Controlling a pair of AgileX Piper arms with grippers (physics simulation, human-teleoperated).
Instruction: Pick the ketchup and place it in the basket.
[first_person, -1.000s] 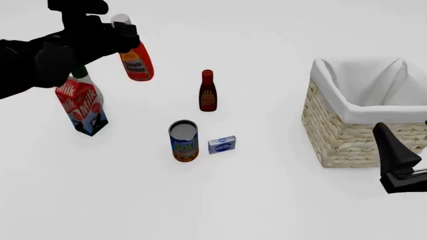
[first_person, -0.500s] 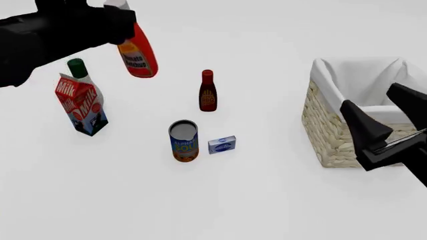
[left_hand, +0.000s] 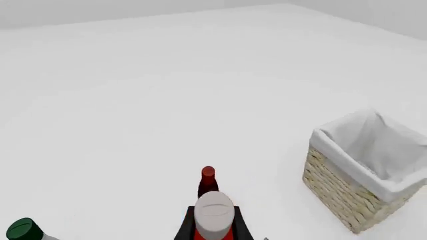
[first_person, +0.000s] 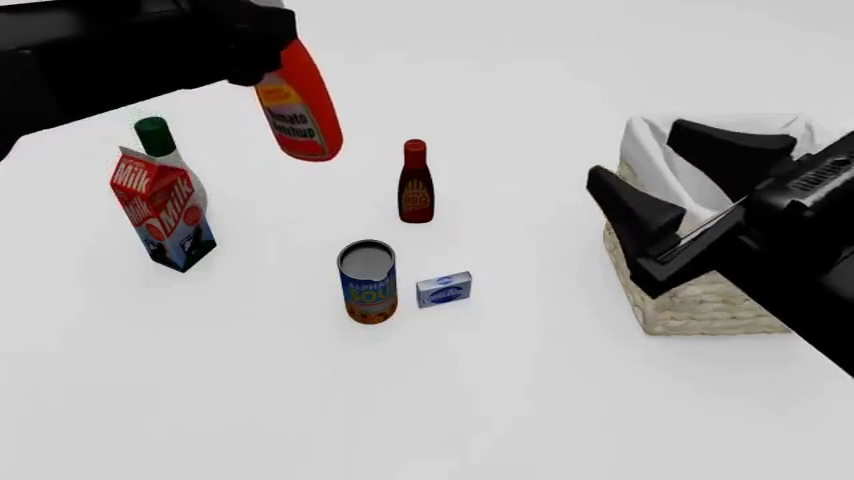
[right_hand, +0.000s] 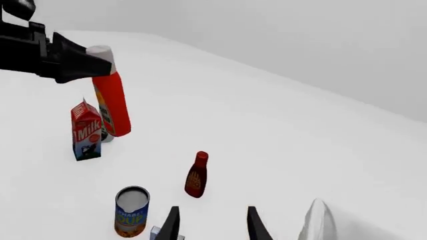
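While clenched in left hand (first_person: 254, 45) near cap, ketchup (first_person: 300, 105) hangs high above table (first_person: 200, 380), clearing maroon bottle (first_person: 415, 182) toward basket (first_person: 694, 300); right hand (first_person: 667, 195) spread, unladen.

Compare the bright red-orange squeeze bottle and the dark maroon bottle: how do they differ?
The bright red-orange squeeze bottle hangs tilted in the air, held near its white-grey cap by the left gripper; the dark maroon bottle stands upright on the table. The squeeze bottle looks larger. The maroon bottle's cap is red. Both carry front labels.
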